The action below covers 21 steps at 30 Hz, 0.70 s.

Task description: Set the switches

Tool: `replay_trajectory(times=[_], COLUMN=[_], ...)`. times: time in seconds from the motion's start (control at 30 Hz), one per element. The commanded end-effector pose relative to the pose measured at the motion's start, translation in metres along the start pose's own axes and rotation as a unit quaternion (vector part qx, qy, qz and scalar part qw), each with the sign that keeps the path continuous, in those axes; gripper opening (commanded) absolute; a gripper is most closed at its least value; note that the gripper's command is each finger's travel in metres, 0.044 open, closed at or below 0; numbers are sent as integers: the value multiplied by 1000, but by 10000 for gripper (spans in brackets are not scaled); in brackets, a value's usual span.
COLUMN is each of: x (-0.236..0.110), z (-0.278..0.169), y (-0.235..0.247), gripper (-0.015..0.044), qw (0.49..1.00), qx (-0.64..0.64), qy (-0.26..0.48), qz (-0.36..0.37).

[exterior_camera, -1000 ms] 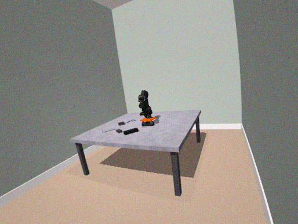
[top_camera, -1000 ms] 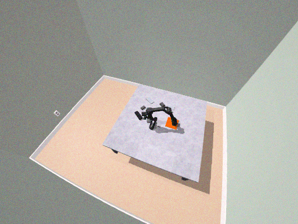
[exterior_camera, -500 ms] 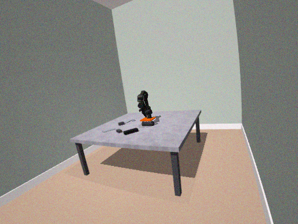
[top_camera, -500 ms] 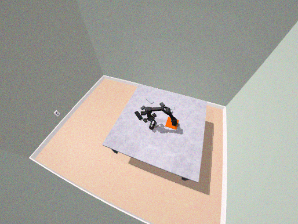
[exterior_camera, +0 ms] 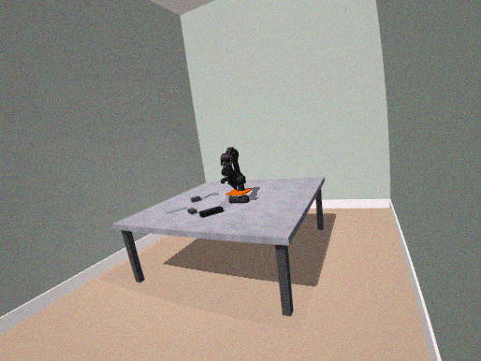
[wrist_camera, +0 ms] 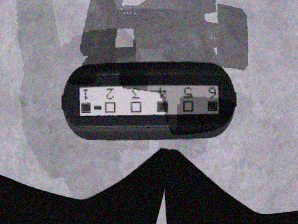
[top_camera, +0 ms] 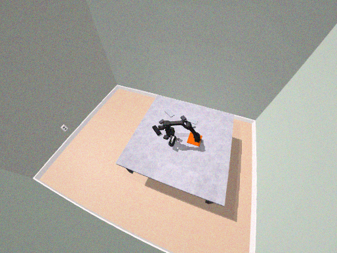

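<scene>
The dark grey controller unit (wrist_camera: 149,99) (top_camera: 171,141) (exterior_camera: 239,198) lies upside down on the grey table (top_camera: 183,170) (exterior_camera: 262,220), its label facing up. In the wrist view the label reads 1 filled, 2 empty, 3 empty, 4 filled and 6 filled; square 5 lies in shadow and looks empty. My gripper (wrist_camera: 166,157) (top_camera: 169,136) is shut with nothing between the fingers. It hangs just above the unit's near long side. The switches are hidden underneath.
The arm's base stands on an orange plate (top_camera: 191,139) (exterior_camera: 235,192) right beside the unit. A long dark module (top_camera: 157,130) (exterior_camera: 211,211), small dark blocks (exterior_camera: 196,198) (top_camera: 183,117) and thin metal rods (top_camera: 169,114) (exterior_camera: 174,209) lie further off on the table.
</scene>
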<state>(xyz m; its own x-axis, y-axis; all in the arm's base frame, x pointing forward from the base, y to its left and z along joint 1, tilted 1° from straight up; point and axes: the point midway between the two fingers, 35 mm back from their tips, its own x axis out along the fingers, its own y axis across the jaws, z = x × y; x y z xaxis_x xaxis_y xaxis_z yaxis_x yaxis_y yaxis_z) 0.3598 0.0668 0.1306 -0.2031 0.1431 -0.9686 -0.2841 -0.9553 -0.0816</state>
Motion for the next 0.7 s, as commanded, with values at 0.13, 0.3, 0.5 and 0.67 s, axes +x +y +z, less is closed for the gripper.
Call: replay_trajectory(times=[0.13,0.3,0.5,0.67], x=[2,2,3,5], z=[-1,-1,0,3], y=[-1,-1,-2,-7], gripper=[0,0,105,236], qw=[1000,1000,999,964], qx=[-9,-9,54,264], qy=[-5,-5,-1,11], qz=[-2,-2,0,3])
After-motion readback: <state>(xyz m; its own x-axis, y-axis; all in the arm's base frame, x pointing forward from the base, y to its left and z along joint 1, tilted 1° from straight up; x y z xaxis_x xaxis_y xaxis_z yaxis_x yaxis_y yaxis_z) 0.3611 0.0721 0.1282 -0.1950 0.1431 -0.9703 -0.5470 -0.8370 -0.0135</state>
